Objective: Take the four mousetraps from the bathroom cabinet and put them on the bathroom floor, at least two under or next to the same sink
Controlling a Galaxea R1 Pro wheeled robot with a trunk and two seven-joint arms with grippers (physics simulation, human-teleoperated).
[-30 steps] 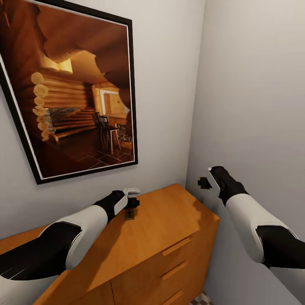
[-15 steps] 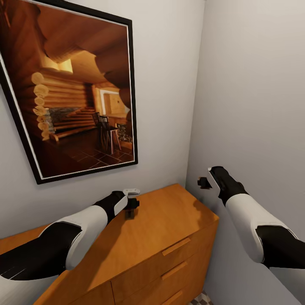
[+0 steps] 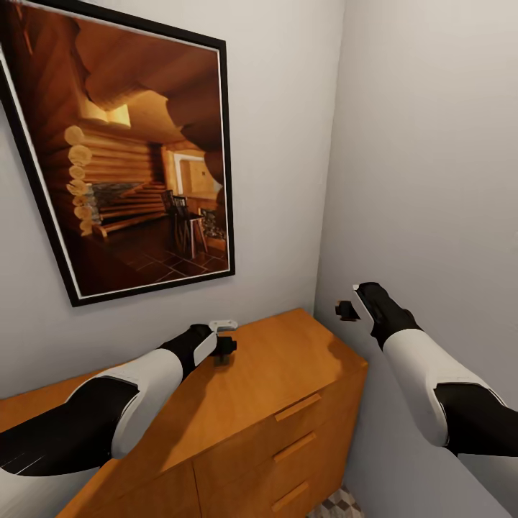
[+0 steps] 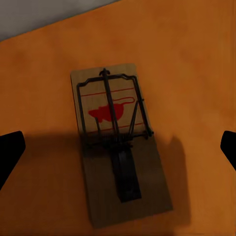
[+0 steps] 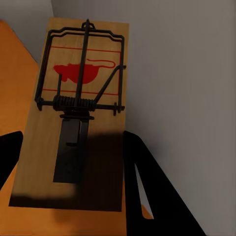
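I'm hovering my spread left gripper (image 4: 118,147) over a flat wooden mousetrap (image 4: 119,147) centred between the jaws on the orange-brown cabinet (image 3: 288,374); should descend straight, pinching its long edges; right gripper (image 5: 73,196) grasping another trap (image 5: 76,108)

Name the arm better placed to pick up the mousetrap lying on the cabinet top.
Left. The left gripper hangs open directly above the mousetrap lying flat on the cabinet. The right gripper is beyond the cabinet's end and already holds another mousetrap.
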